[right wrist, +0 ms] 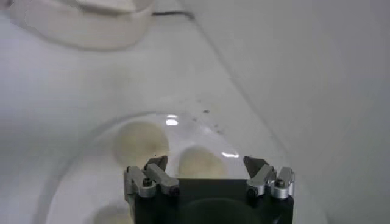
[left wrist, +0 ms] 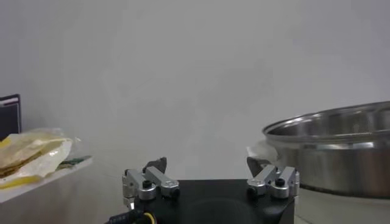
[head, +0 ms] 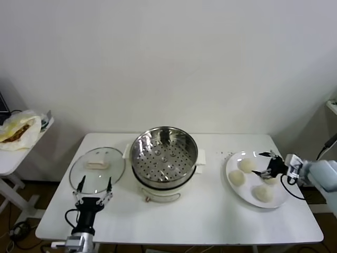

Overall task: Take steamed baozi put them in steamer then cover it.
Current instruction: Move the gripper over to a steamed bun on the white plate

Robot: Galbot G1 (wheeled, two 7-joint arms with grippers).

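Observation:
Several cream-white baozi [head: 246, 165] lie on a white plate [head: 229, 167] at the table's right end. My right gripper [head: 265, 164] hovers open low over the plate's far right side, one baozi [right wrist: 198, 164] lying just ahead between its fingertips, untouched. A second baozi [right wrist: 141, 140] lies beyond it. The steel steamer [head: 163, 157] stands uncovered at the table's centre, its perforated tray bare. The glass cover [head: 97, 168] lies flat on the table to its left. At the cover's near edge my left gripper [head: 95, 184] stands open, holding nothing.
A small side table [head: 16, 158] at the far left carries a crumpled bag [head: 18, 132]. The steamer's wall [left wrist: 341, 152] rises close beside the left gripper [left wrist: 207, 163]. Bare tabletop lies between steamer and plate and along the front edge.

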